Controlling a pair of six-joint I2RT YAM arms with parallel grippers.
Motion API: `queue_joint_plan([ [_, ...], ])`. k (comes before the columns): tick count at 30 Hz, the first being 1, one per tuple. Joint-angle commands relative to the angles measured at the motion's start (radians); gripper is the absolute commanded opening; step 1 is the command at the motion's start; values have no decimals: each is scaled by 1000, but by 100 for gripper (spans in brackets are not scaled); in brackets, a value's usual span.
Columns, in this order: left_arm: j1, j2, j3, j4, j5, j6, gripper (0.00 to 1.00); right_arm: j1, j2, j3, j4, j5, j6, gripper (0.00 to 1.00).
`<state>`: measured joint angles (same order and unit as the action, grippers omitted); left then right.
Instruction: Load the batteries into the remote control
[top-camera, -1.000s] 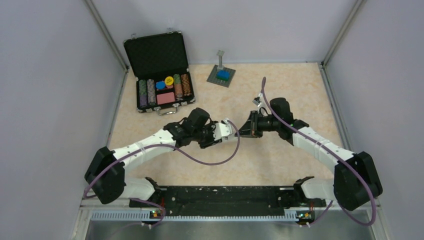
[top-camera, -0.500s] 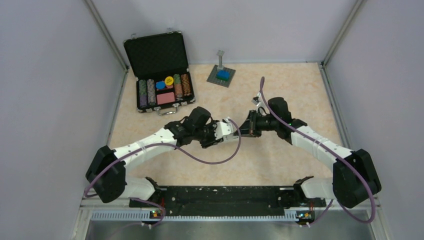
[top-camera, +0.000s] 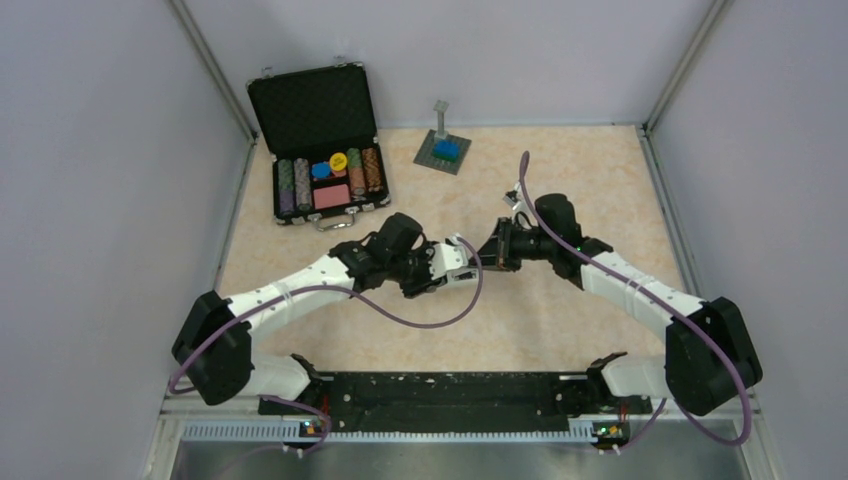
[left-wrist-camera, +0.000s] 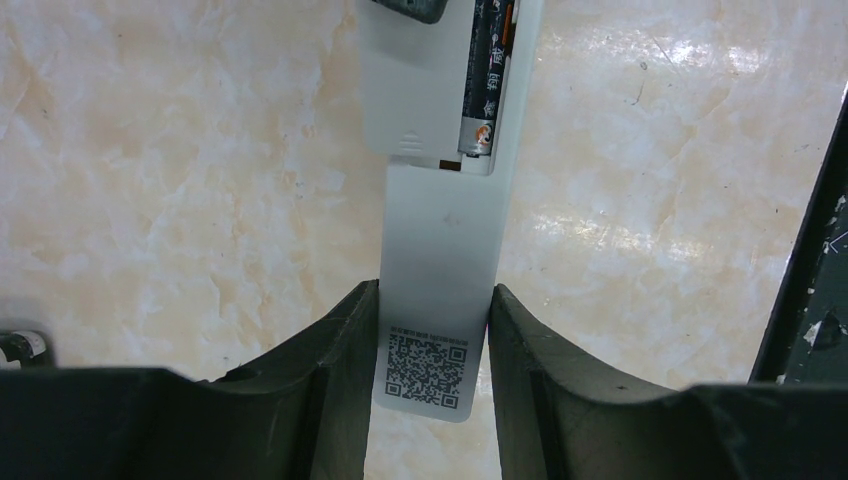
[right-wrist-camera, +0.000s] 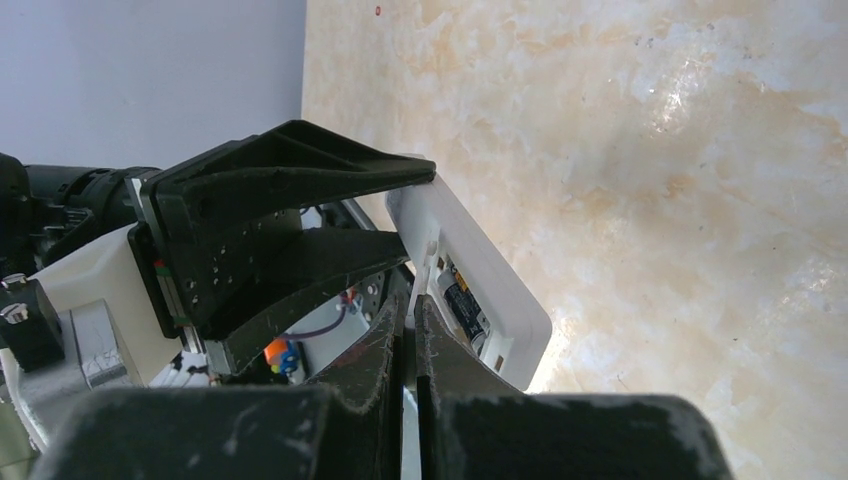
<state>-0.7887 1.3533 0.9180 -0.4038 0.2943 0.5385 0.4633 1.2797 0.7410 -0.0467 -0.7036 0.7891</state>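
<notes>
Clamping the remote control (left-wrist-camera: 440, 250) by its near end, the left gripper (left-wrist-camera: 432, 300) aims its long axis at the right gripper (right-wrist-camera: 412, 312), pinched on the thin cover plate (left-wrist-camera: 412, 90) beside a seated battery (left-wrist-camera: 482, 90).

The left gripper (left-wrist-camera: 432, 292) holds the remote control (left-wrist-camera: 440, 230) by its near end, one dark finger (left-wrist-camera: 340, 340) pressed on each long edge. A QR-code sticker (left-wrist-camera: 427, 365) sits between the fingers. The remote's plain back faces up and points away over the beige marbled desk (left-wrist-camera: 180, 150). At its far end a battery (left-wrist-camera: 481, 90) lies in the right slot of the open bay, and a white cover plate (left-wrist-camera: 415, 90) with a small arrow lies over the left part. A dark grey tip (left-wrist-camera: 410, 8) overlaps the cover at the top edge.
</notes>
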Motion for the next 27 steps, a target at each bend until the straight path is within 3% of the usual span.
queue_joint_plan([
  [1,-6,13,53,21,17,-31,0,23,10,10,27,6,-3,0],
  [27,-6,13,52,19,-3,-44,0,30,0,4,-30,47,-22,0],
])
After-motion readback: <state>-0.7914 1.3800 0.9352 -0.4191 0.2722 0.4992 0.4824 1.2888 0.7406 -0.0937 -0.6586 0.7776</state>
